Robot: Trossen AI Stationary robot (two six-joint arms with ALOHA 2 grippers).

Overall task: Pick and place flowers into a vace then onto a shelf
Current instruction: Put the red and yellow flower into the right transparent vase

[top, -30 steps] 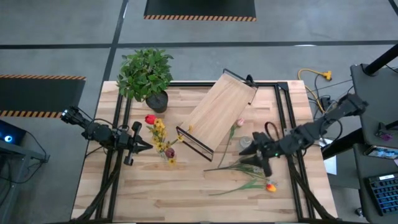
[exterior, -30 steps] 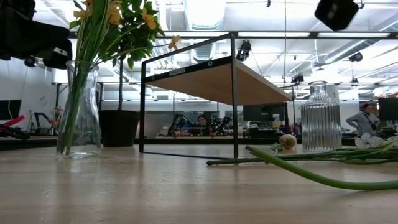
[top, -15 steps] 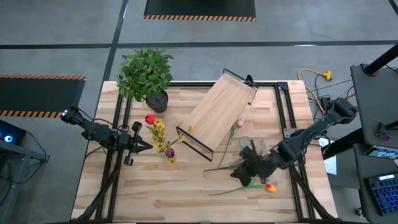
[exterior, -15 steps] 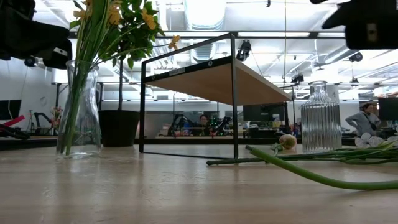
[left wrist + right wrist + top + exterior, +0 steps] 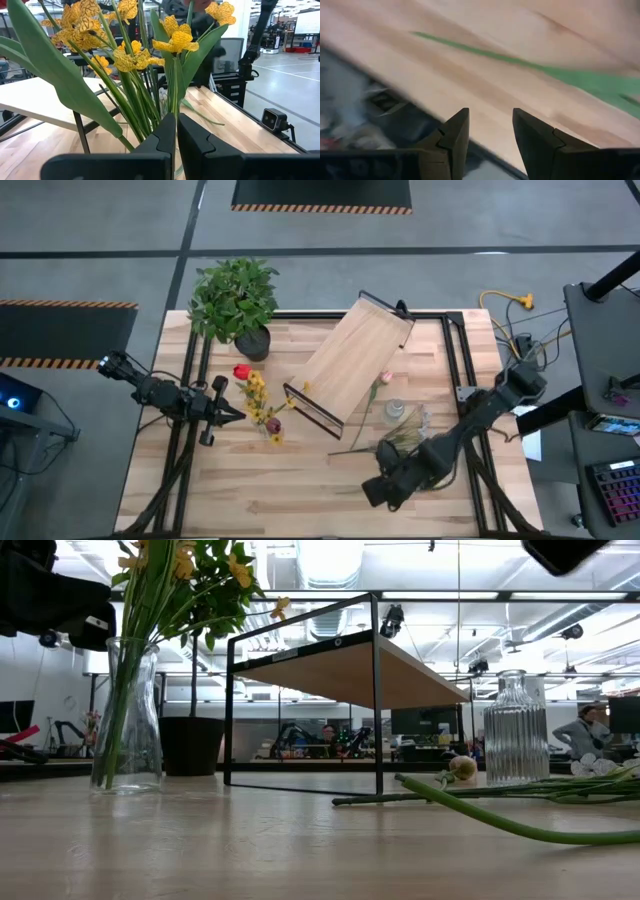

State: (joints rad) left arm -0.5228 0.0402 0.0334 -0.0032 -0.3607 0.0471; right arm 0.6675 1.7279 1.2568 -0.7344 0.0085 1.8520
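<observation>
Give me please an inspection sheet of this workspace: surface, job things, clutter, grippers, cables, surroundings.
Surface: planked wooden table, black rails along both sides.
Job's things: vase with yellow flowers at left; empty ribbed vase at right; loose flowers lying on the table; shelf standing askew mid-table, nothing on it.
Clutter: potted plant at the far left corner.
Grippers: left gripper shut, beside the filled vase; right gripper open, empty, over the table near a green stem.
Cables: yellow cable off the right edge.
Surroundings: grey floor, hazard-striped mats; a person far behind.
</observation>
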